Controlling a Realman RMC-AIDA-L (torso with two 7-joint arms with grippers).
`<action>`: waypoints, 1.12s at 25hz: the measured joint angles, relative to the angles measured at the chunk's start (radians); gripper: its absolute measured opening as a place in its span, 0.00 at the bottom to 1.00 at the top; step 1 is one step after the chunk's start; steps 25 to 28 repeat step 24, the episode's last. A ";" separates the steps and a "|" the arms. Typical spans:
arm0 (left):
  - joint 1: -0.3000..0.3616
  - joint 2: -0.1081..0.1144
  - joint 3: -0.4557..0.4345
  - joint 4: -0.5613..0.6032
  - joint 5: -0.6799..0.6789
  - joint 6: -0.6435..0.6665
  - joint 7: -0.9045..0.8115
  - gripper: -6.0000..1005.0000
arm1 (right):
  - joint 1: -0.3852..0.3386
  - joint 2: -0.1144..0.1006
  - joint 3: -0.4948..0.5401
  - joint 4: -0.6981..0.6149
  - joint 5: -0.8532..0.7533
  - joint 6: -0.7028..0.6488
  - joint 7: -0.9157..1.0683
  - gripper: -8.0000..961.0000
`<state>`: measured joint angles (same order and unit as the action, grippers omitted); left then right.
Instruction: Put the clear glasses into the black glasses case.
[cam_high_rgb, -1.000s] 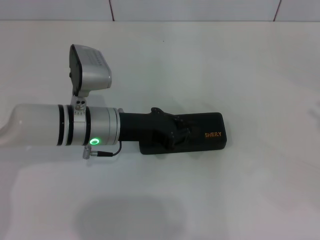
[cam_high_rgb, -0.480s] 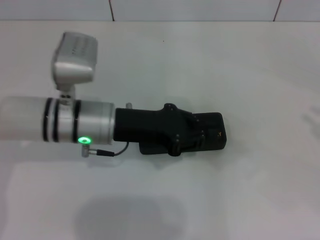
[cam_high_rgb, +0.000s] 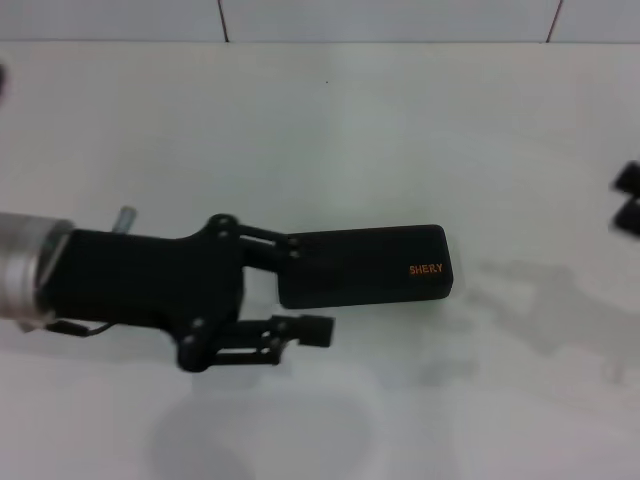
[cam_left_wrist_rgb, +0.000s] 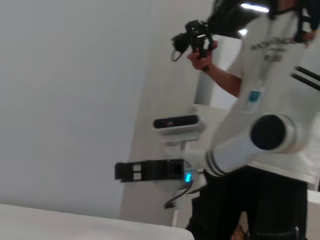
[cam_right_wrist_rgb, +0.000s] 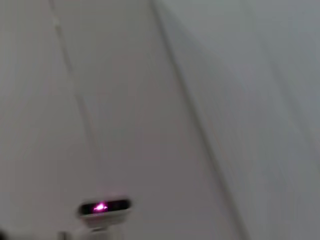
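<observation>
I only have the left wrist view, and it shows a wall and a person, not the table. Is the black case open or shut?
Observer: Shut. In the head view the black glasses case lies flat with its lid down and the orange lettering facing up.
Operator: Where are the grippers?
Observer: The left gripper is open at the case's left end, one finger over the far corner, the other off the near edge. The right gripper is off at the right edge of the head view.
Operator: And the clear glasses?
Observer: No view shows them.
</observation>
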<state>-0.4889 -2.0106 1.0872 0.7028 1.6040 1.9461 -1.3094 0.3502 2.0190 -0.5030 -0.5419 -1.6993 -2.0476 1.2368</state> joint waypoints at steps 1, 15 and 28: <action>0.003 0.010 0.000 -0.004 -0.002 0.014 0.007 0.32 | 0.012 0.002 -0.032 0.023 0.002 -0.002 -0.016 0.40; 0.050 0.056 -0.059 -0.020 -0.007 0.039 0.008 0.75 | 0.143 0.009 -0.264 0.179 0.010 0.027 -0.113 0.66; 0.055 0.049 -0.077 -0.020 -0.003 0.037 0.010 0.75 | 0.182 0.009 -0.318 0.209 0.015 0.052 -0.140 0.69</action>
